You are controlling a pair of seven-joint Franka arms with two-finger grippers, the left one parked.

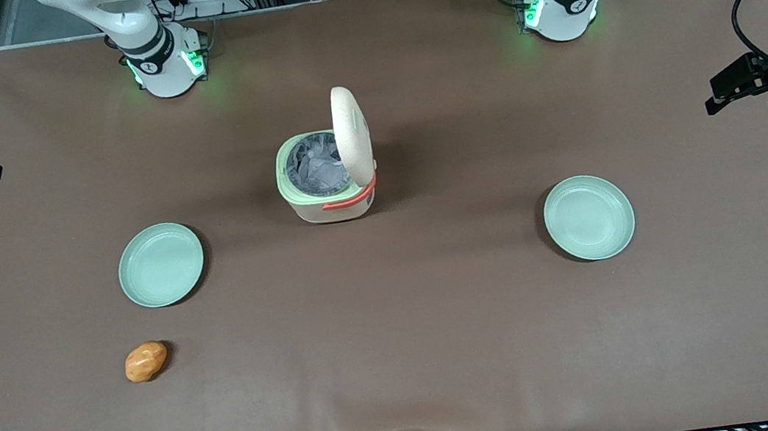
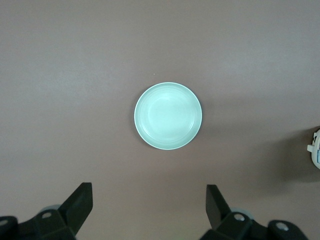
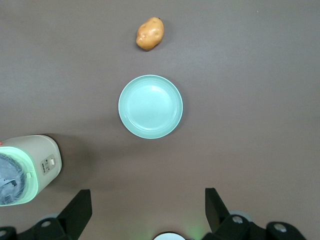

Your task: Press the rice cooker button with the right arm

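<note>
With the rice cooker (image 1: 327, 178) lid raised, your pincer (image 3: 145, 212), fingers apart above the table (image 1: 441, 312), may miss the button.

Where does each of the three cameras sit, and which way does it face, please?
Front view: high at the table's front edge, looking down across the table at the open rice cooker; both arm bases show.
Right wrist view: on the working arm, facing straight down at a plate and potato; the open gripper shows.
Left wrist view: on the parked arm, facing down at the other plate.
Shared: the potato and its neighbouring plate appear in the front and right wrist views.
</note>
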